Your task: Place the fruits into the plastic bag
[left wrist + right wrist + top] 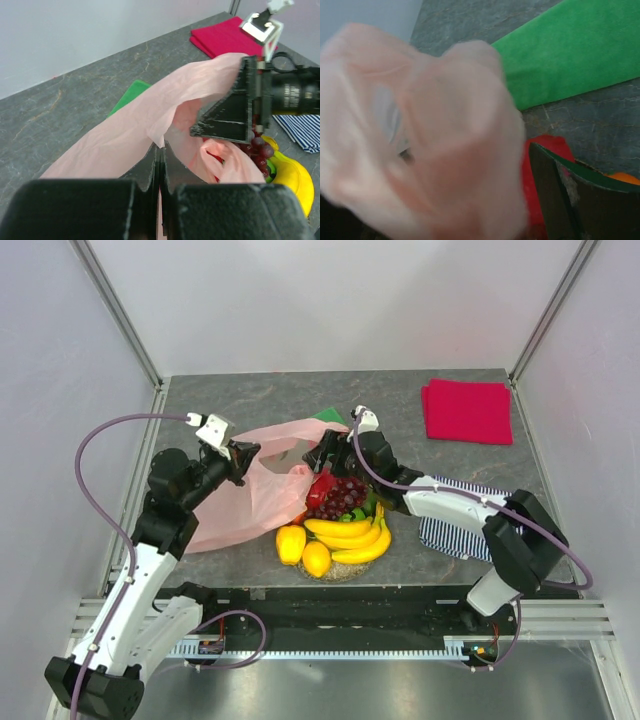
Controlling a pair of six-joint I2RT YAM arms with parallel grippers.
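The left jaws are clenched on a fold of the plastic bag [240, 505] at its left lip; in the left wrist view the two fingers [145, 172] meet with only a sliver of pink film between them. The right jaws sit at the opposite lip with film draped over them; they are open and merely prop it, though the bag blurs across most of the right wrist view and only one finger [560, 200] shows clearly. So the bag's mouth is stretched between the two arms, running left to right, and its body trails away toward the near left of the worktop [250, 405].

The fruits [340, 515] are heaped on the plate [348, 567], just to the near side of the right jaws and outside the mouth; the red fruit lies closest to the opening; the bananas [350, 535] lie with their long axis left to right along the plate's near side. None appears to be inside the bag yet.

The right arm [450, 500] is clearly nearer the heap, so it is the likelier picker, provided the left arm [185, 485] can hold the mouth open alone; the first reach would run a short way back toward the near edge.
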